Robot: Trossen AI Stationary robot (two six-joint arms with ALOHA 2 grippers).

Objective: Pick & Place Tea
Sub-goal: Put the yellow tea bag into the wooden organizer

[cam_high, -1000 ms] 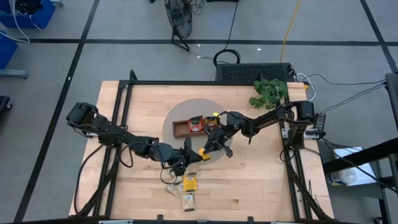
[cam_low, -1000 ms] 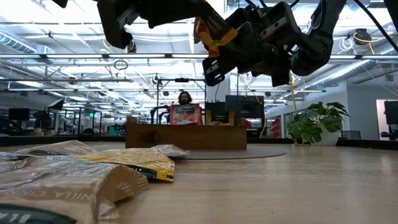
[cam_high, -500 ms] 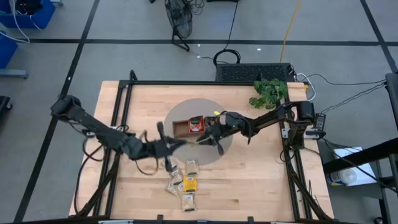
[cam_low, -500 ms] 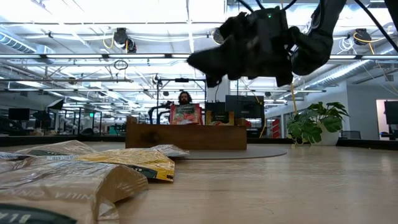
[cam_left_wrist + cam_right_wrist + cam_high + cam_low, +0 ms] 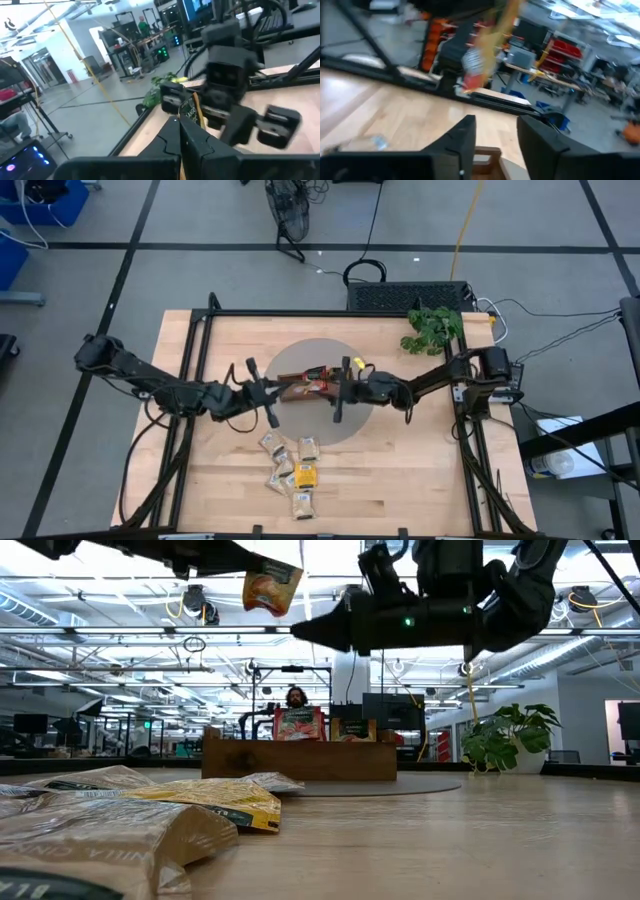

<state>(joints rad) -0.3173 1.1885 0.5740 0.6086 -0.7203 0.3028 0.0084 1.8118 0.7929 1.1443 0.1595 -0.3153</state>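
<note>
My left gripper (image 5: 272, 393) is shut on an orange-red tea sachet (image 5: 272, 586), high above the left part of the brown wooden tray (image 5: 290, 386). My right gripper (image 5: 328, 393) is open and empty; it is level and faces the left gripper from the tray's right side, and it also shows in the low view (image 5: 312, 632). The tray holds upright sachets (image 5: 298, 724). Several more sachets (image 5: 300, 470) lie flat on the table near the front edge. The right wrist view shows the held sachet (image 5: 485, 50) blurred ahead of its open fingers (image 5: 466, 134). My left gripper pinches the sachet between its two fingers; the left wrist view shows it edge-on between the fingertips (image 5: 192, 113). The fingers come roughly level from the table's left. The sachet hangs by its upper edge (image 5: 268, 568) below them, clear of table and tray.
The tray rests on a round grey mat (image 5: 300, 356). A potted plant (image 5: 432, 328) stands at the back right. A black frame (image 5: 200, 330) runs along the table's edges. A person (image 5: 296, 698) sits far behind the table.
A second ago both grippers met over the near side of the mat with a sachet between them. My left gripper has drawn back toward the left and far edges and now holds a sachet alone. My right gripper has gone toward the far edge and turned level.
</note>
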